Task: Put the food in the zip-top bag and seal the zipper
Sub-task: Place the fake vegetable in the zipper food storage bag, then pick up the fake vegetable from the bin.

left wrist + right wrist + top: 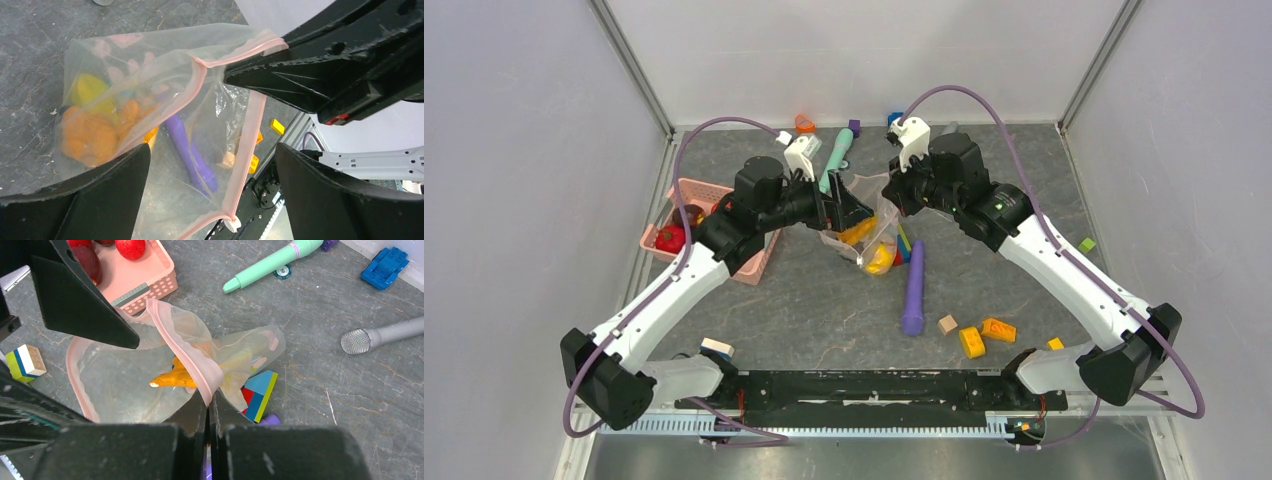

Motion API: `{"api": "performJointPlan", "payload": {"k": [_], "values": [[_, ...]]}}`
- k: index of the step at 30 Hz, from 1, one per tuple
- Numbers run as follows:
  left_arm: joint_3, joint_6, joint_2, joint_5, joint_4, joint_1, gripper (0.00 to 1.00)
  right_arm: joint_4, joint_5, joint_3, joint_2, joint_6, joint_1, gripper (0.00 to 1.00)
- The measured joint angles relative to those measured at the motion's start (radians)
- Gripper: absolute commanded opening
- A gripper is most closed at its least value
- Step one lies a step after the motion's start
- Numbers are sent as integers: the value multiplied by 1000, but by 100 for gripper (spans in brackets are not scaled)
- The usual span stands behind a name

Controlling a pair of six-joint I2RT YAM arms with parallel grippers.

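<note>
The right gripper [209,402] pinches the zip-top bag [115,385] by its zipper [186,356] edge, lifting 1 lip so the mouth gapes above the bench [325,390]. The left gripper [212,150] hangs at that mouth with jaws spread wide, holding nothing. Orange and yellow food [92,132] lies inside. At least 2 red pieces [131,247] sit in the pink basket [155,277] to the left, so filling looks unfinished and sealing must wait.

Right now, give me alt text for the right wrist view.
The right end effector pinches the pink zipper of an open bag holding orange food. Beyond it, a pink basket holds red food; a teal stick lies on the table.
</note>
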Motion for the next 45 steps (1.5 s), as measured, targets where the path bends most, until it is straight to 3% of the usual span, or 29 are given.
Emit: {"api": "performJointPlan", "payload": {"k": [6, 12, 21, 27, 33, 39, 45], "values": [[12, 1, -53, 11, -13, -1, 100, 0, 0, 0, 0, 0, 0, 0], [63, 9, -117, -77, -74, -1, 100, 6, 1, -11, 0, -1, 0, 0], [142, 7, -129, -486, -259, -1, 100, 13, 8, -17, -2, -6, 0, 0], [147, -5, -72, -682, -346, 23, 100, 14, 16, -17, -2, -9, 0, 0], [144, -23, -52, -723, -377, 141, 100, 14, 27, -17, -2, -12, 0, 0], [93, -23, -32, -678, -351, 331, 100, 14, 29, -17, -2, -15, 0, 0], [38, -19, 85, -658, -333, 452, 100, 13, 30, -17, -2, -17, 0, 0]]}}
